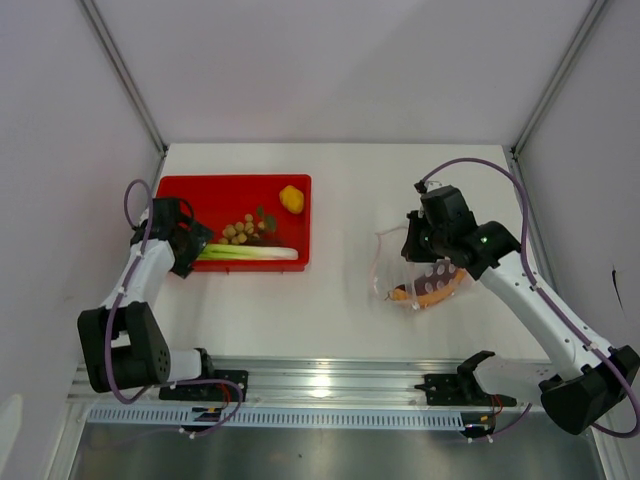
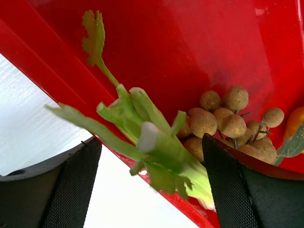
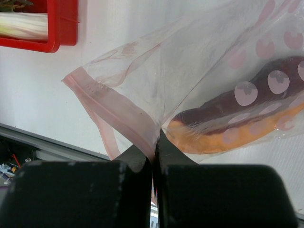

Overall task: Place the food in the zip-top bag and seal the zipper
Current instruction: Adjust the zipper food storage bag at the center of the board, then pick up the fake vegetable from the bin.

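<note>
The zip-top bag [image 1: 425, 270] lies crumpled on the right half of the table [image 1: 340, 180], nearer the middle than the right edge. It is clear, crinkly plastic with faint pink dots. The zipper [image 3: 111, 107], a narrow pink-red strip, runs along its mouth, which gapes toward the tray. Inside lie the purple-brown sweet potato [image 3: 213, 114] and, pressed against it, the orange carrot-like piece [image 3: 223, 140]. The right gripper [image 3: 156, 142] has its fingers pinched tight on the zipper strip, holding that part of the mouth up.

The red tray [image 1: 180, 190] sits on the left half of the table toward the back, well apart from the bag. The small yellow-orange fruit [image 1: 291, 199] is near its back right corner, and the bunch of tan round berries [image 1: 243, 231] is in the middle. The long green-white stalks [image 1: 250, 253] lie along its near wall, their leafy ends pointing to the left edge. The left gripper [image 1: 197, 243] hangs over that leafy end, jaws spread wide with the leaves between them. The berries sit just beside one finger [image 2: 228, 185].
</note>
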